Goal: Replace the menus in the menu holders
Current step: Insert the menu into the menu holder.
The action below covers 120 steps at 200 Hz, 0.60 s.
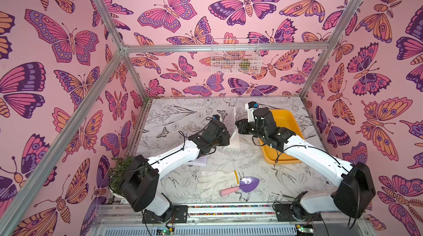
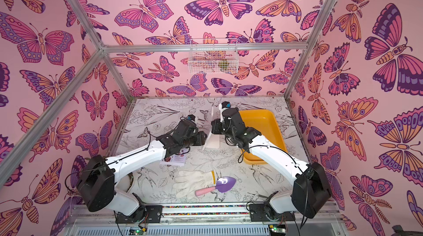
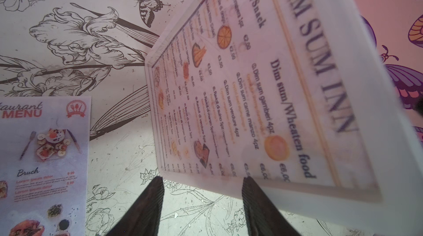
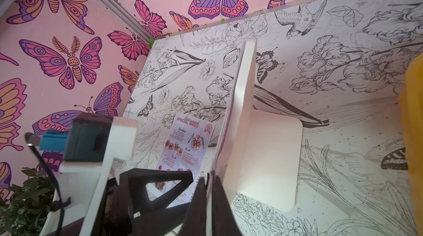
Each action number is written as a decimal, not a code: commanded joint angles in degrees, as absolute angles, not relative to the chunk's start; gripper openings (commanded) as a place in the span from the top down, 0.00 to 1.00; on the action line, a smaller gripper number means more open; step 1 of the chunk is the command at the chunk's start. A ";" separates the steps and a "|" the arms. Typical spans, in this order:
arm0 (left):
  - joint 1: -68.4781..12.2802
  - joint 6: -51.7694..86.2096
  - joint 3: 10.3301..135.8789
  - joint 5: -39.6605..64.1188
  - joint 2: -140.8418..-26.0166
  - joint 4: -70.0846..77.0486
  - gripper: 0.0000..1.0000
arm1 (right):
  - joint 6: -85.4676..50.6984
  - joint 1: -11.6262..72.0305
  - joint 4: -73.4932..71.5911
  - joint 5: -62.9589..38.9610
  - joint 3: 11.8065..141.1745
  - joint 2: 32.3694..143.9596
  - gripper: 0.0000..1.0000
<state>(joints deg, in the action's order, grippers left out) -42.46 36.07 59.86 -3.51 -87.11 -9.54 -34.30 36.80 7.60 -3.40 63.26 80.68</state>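
My right tool [image 4: 208, 177] pinches the Dim Sum menu [image 3: 240, 86] in the holder [image 4: 245, 86]. My left tool [image 3: 202, 178] stands half open, empty. Next I pull it straight out.

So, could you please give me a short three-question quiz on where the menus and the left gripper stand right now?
1. True or false: the Special Menu lies flat on the table.
2. Which sheet sits in the menu holder? A: Dim Sum Inn menu. B: Special Menu. C: none.
3. Fill in: the left gripper has its jaws ___.
Key: 1 true; 2 A; 3 open.
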 commanded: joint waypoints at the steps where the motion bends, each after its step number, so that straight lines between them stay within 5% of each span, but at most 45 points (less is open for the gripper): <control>1: -42.80 35.21 60.56 -4.39 -86.99 -10.44 0.42 | -34.61 37.02 8.61 -4.83 62.45 81.74 0.91; 60: -42.82 35.05 60.79 -4.39 -87.16 -10.53 0.42 | -34.99 37.07 8.15 -5.01 61.94 81.88 0.91; 93: -42.80 35.05 61.17 -4.35 -87.43 -10.56 0.42 | -34.21 37.05 8.26 -3.75 62.40 79.53 0.75; 120: -42.80 35.04 61.22 -4.48 -87.41 -10.55 0.42 | -33.50 36.73 9.04 -2.55 62.32 78.18 0.74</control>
